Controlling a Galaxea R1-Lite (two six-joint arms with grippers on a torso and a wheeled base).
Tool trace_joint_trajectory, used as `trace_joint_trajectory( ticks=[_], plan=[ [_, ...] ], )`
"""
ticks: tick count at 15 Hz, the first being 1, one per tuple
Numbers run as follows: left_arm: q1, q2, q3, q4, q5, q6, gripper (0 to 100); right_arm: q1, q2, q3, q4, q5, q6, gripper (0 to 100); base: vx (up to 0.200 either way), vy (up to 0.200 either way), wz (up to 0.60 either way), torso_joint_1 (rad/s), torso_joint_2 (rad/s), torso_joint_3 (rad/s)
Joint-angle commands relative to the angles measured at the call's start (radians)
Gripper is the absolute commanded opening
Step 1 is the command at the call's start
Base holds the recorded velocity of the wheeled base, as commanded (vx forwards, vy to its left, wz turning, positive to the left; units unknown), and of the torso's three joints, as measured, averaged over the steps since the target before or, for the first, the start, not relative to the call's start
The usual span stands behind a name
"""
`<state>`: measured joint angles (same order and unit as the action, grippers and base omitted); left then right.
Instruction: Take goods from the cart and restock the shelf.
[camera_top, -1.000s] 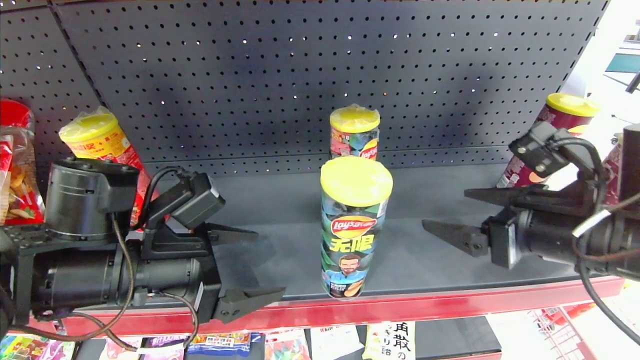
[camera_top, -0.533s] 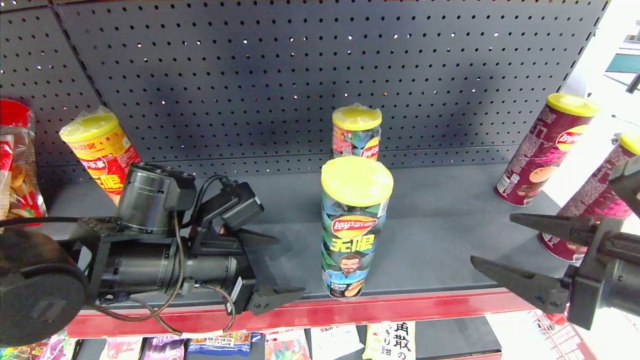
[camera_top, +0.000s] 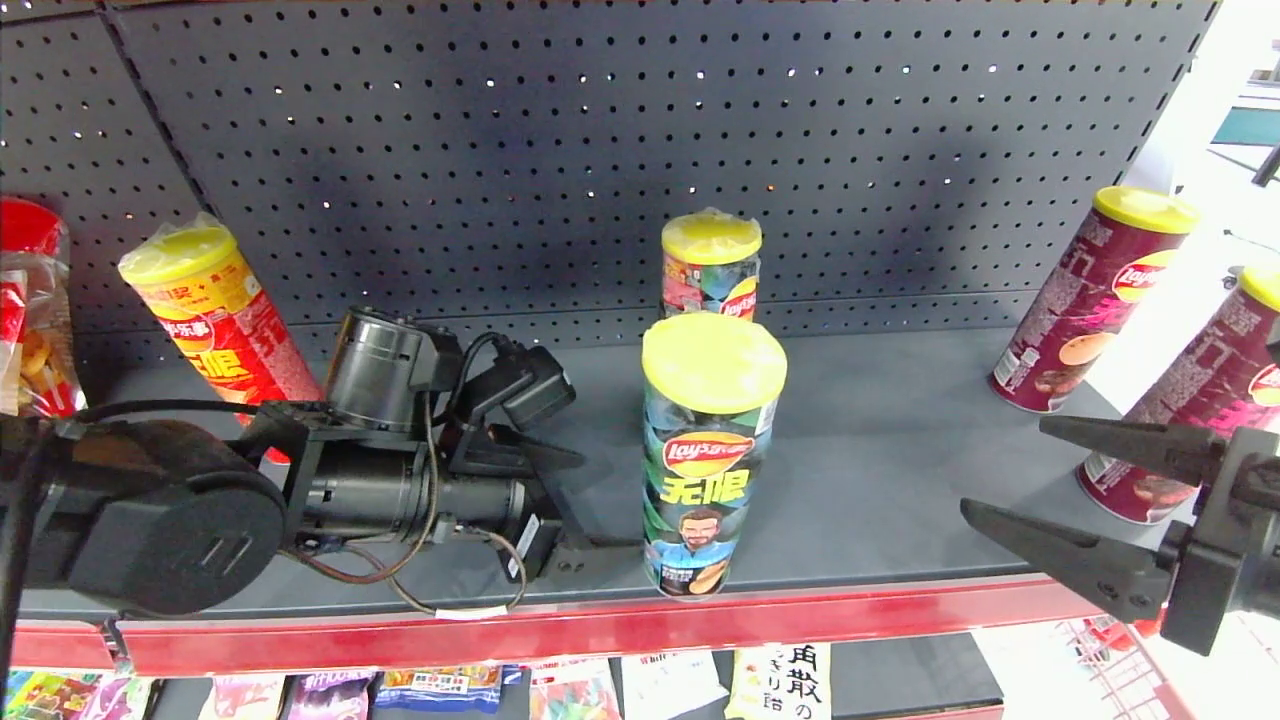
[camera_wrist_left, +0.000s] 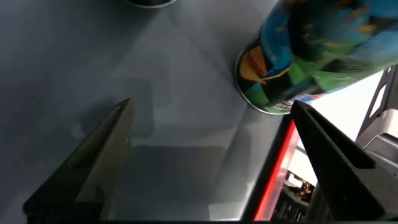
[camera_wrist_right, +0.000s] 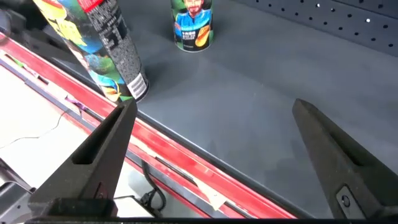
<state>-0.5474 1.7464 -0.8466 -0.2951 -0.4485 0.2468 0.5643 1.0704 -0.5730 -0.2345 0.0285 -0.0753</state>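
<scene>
Two tall chips cans with yellow lids stand on the grey shelf (camera_top: 880, 470). The front can (camera_top: 712, 455) is near the red front edge; the second can (camera_top: 711, 265) is behind it by the pegboard. My left gripper (camera_top: 605, 505) lies low over the shelf just left of the front can, open and holding nothing. In the left wrist view the left gripper (camera_wrist_left: 208, 118) has the front can (camera_wrist_left: 323, 56) just past one fingertip, not between the fingers. My right gripper (camera_top: 1005, 468) hangs open at the shelf's right front. In the right wrist view the right gripper (camera_wrist_right: 213, 107) faces both cans (camera_wrist_right: 115, 56) (camera_wrist_right: 193, 25).
A red and yellow can (camera_top: 215, 300) leans at the left, beside a snack bag (camera_top: 30, 330). Two maroon cans (camera_top: 1100, 300) (camera_top: 1190, 400) stand at the right end. Snack packets (camera_top: 780, 680) fill the shelf below. A bare stretch of shelf lies between the front can and the maroon cans.
My left arm has moved right along the shelf, bringing its open gripper up beside the front can. My right gripper has pulled back to the right, past the shelf's front edge.
</scene>
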Motion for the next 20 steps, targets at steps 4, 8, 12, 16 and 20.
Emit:
trace_joint_trajectory(
  ticks=[4, 8, 12, 16, 20],
  plan=[
    [-0.005, 0.027, -0.016, 0.001, 0.001, 0.0, 100, 0.0, 0.003, -0.001, 0.0, 0.001, -0.001, 100, 0.0, 0.0, 0.0, 0.0, 0.0, 0.0],
    [-0.019, 0.047, -0.04, -0.001, 0.008, 0.0, 100, 0.0, 0.003, 0.001, 0.0, 0.001, 0.002, 100, 0.0, 0.0, 0.0, 0.0, 0.0, 0.0],
    [-0.031, 0.056, -0.051, 0.001, 0.008, 0.0, 100, 0.0, 0.003, 0.001, 0.0, 0.001, 0.002, 100, 0.0, 0.0, 0.0, 0.0, 0.0, 0.0],
    [-0.032, 0.056, -0.052, 0.001, 0.01, -0.001, 100, 0.0, 0.003, 0.001, 0.0, -0.001, 0.002, 100, 0.0, 0.0, 0.0, 0.0, 0.0, 0.0],
    [0.001, -0.045, 0.0, 0.002, 0.057, -0.009, 100, -0.007, -0.014, 0.041, 0.0, -0.004, 0.002, 100, 0.0, 0.0, 0.0, 0.0, 0.0, 0.0]
  ],
)
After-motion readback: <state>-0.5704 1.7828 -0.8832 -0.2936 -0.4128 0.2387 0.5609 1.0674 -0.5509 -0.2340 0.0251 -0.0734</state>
